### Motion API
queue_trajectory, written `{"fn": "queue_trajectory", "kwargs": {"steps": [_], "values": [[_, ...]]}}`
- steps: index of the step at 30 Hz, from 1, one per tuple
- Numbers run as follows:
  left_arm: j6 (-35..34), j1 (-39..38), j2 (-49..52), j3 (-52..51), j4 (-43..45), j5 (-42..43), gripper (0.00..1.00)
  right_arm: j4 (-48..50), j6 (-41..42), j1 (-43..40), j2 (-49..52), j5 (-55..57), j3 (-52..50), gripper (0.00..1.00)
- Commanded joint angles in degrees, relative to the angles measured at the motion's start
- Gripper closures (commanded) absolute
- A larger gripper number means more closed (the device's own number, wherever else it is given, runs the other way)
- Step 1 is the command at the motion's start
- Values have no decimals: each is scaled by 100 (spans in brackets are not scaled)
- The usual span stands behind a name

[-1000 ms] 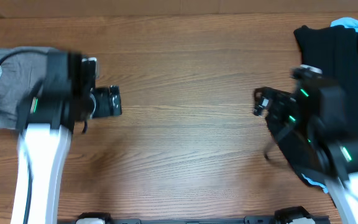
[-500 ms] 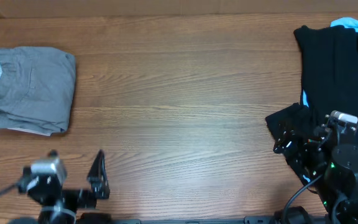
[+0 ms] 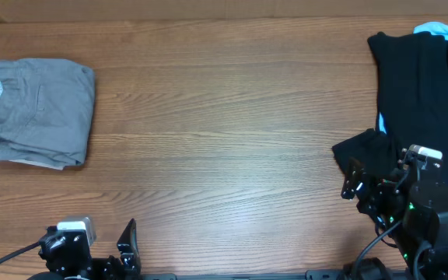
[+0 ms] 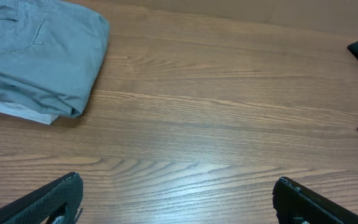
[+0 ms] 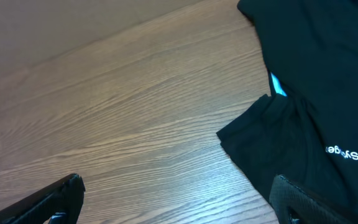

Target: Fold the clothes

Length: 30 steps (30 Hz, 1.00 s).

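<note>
Folded grey shorts point(image 3: 39, 111) lie at the table's far left, pale waistband lining at their left edge; they also show in the left wrist view point(image 4: 33, 56). A black garment point(image 3: 422, 101) lies spread at the far right, with a sleeve point(image 5: 278, 143) and white lettering in the right wrist view. My left gripper point(image 3: 127, 250) is open and empty at the front left edge; its fingers show in its wrist view point(image 4: 178, 199). My right gripper point(image 3: 354, 189) is open and empty at the front right, beside the black garment's sleeve, fingers wide in its wrist view point(image 5: 179, 199).
A light blue cloth point(image 3: 444, 29) peeks out behind the black garment at the back right corner, and a blue sliver point(image 5: 277, 85) shows beside its sleeve. Bare wooden table point(image 3: 232, 132) lies between the two garments.
My left arm has pulled back from the grey shorts to the front edge. My right arm has pulled back toward the front right, still over the black garment's front part. The shorts now lie uncovered.
</note>
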Motion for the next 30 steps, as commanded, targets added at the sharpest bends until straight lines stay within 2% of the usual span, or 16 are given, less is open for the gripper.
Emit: {"fn": "queue_trajectory", "kwargs": {"steps": [1, 4, 14, 21, 25, 27, 29, 30], "values": [[-42, -11, -28, -13, 24, -52, 0, 46, -66, -107, -225, 125, -63, 0], [-42, -9, -28, -13, 24, -52, 0, 293, -87, -306, -549, 120, -278, 0], [-42, -9, -28, -13, 24, -52, 0, 2323, -654, -586, -3215, 122, -2719, 0], [-42, -9, -28, -13, 24, -52, 0, 5184, -1311, -586, -3311, 76, -4284, 0], [-42, -9, -28, -13, 24, -52, 0, 6627, -1298, -586, -3311, 74, -5329, 0], [-42, -9, -28, -13, 24, -52, 0, 6485, -1185, -581, -3311, 15, -5654, 0], [-42, -9, -28, -13, 24, -52, 0, 5746, -1200, -581, -3309, -72, -5604, 0], [-42, -9, -28, -13, 24, -52, 0, 5858, -1198, -588, -3257, -197, -5613, 0]]}}
